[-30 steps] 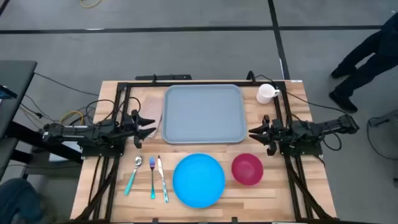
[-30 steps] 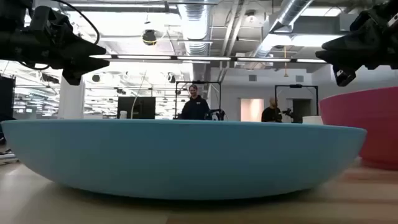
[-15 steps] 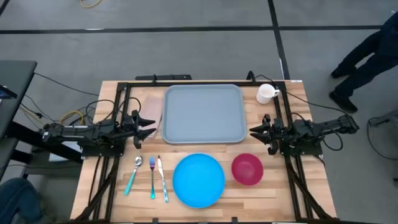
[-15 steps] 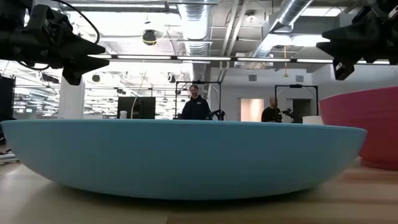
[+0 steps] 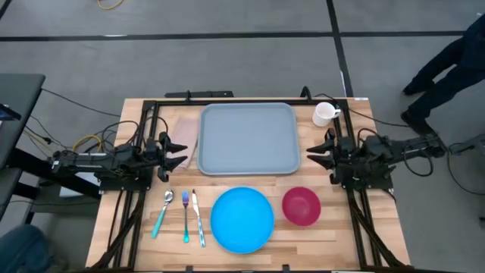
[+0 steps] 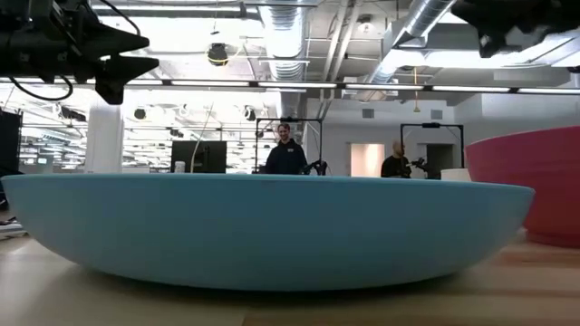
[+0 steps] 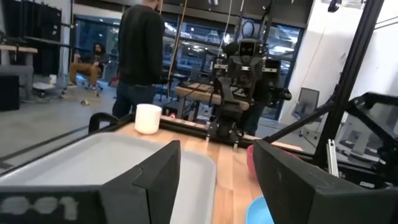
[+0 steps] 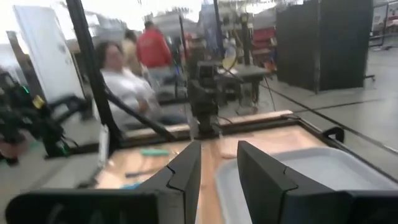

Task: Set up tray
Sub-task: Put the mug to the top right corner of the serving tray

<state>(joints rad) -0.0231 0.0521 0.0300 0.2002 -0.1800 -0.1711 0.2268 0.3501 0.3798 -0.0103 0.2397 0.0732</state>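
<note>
Beside the tray (image 5: 247, 139), both grippers open.

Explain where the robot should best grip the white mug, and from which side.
Probably by the wall of the white mug, coming from above with the nearer right gripper. It stands upright, open mouth up, handle toward the table's right edge, so the rim is exposed.

— Lighting? Bright, even, from ceiling strips (image 6: 272, 83) overhead; faint soft shadows on table (image 5: 341, 227).
— Glare, blur? Blown-out white behind right wrist view; motion smear there. Near plate (image 6: 272, 226) soft, looming large.
</note>
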